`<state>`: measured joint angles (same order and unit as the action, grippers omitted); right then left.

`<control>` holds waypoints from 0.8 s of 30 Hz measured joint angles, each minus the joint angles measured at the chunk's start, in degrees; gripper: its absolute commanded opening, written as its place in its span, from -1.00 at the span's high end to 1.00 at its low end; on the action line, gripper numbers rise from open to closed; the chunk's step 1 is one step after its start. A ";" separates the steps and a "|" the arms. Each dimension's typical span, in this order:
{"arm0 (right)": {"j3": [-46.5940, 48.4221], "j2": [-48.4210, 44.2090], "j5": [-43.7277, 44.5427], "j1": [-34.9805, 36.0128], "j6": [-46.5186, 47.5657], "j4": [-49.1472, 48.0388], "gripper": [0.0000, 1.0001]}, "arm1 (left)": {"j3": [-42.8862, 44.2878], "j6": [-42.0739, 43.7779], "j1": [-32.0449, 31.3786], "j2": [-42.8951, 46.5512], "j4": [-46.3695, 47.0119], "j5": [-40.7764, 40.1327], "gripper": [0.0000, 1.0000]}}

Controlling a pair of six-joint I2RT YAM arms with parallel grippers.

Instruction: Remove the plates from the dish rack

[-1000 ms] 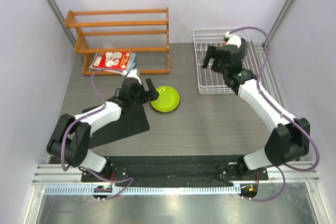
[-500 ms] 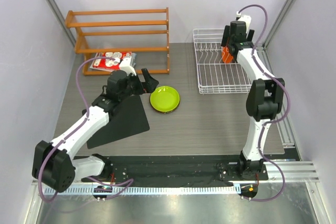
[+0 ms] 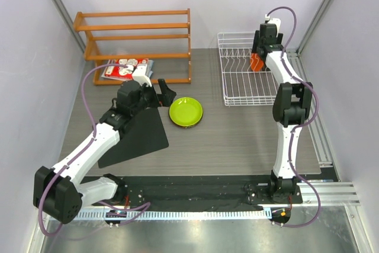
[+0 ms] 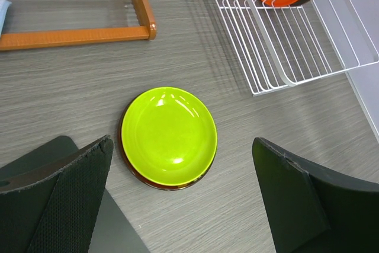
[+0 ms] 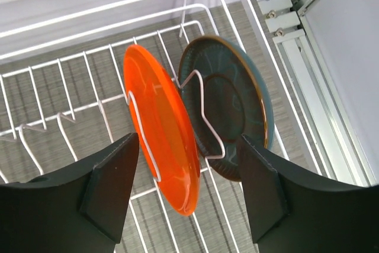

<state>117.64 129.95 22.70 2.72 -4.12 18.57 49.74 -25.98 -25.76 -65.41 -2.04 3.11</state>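
The lime green plate [image 3: 186, 111] lies flat mid-table, stacked on the dark red plate, whose rim [image 4: 159, 185] shows beneath the green one [image 4: 169, 135]. The white wire dish rack [image 3: 244, 89] stands at the back right. The orange plate [image 5: 163, 146] and the dark teal plate [image 5: 234, 111] stand upright in its slots. My right gripper [image 5: 188, 143] is open above them, one finger on each side of the pair, touching neither; it also shows in the top view [image 3: 259, 51]. My left gripper [image 3: 165, 93] is open and empty, just left of and above the green plate [image 4: 182, 143].
An orange wooden slatted shelf [image 3: 136, 39] stands at the back left, with a red-and-white booklet [image 3: 125, 68] under it. A black mat [image 3: 133, 137] lies under my left arm. Metal frame rails [image 3: 309, 90] run along the right of the rack.
My right gripper has moved from the rack's middle to its back, over the standing plates. My left gripper has drawn back a little, up and left of the green plate.
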 measured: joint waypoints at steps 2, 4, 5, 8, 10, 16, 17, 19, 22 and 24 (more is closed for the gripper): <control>0.81 0.37 -0.35 -0.11 -0.04 -0.04 -0.28 | 0.00 0.48 0.00 0.00 0.02 0.31 -0.99; 1.51 0.92 -0.68 -0.11 -0.26 0.22 -0.21 | 0.00 0.74 0.00 0.00 0.04 0.59 -0.99; 2.36 1.44 -0.81 -0.11 -0.37 0.68 -0.21 | 0.00 0.79 0.00 -0.04 0.04 0.59 -0.99; 4.09 2.99 -1.22 -0.11 -0.61 1.64 -0.03 | 0.00 0.61 0.00 -0.52 0.07 0.09 -0.99; 4.24 3.58 -1.44 -0.11 -0.70 2.56 0.18 | 0.00 0.57 0.00 -1.07 0.07 -0.11 -0.99; 4.24 4.46 -2.25 -0.11 -0.68 4.00 0.77 | 0.00 0.52 0.00 -1.55 0.07 -1.16 -0.99; 4.24 4.46 -1.90 -0.13 -0.22 4.33 0.88 | 0.00 0.55 0.00 -1.55 0.04 -1.18 -0.99; 4.24 4.44 -1.97 -0.50 1.22 4.72 0.97 | 0.00 0.59 0.00 -1.55 0.07 -1.18 -0.99; 4.24 4.44 -2.56 -0.44 1.40 4.74 0.97 | 0.00 0.48 0.00 -1.55 0.07 -1.88 -0.99; 4.24 4.44 -1.25 0.24 2.03 4.74 0.97 | 0.00 0.42 0.00 -1.57 0.04 -2.67 -0.99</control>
<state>121.89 134.39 21.45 2.96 -2.09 23.31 49.74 -25.56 -25.76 -66.98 -2.00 0.45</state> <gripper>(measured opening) 0.128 0.994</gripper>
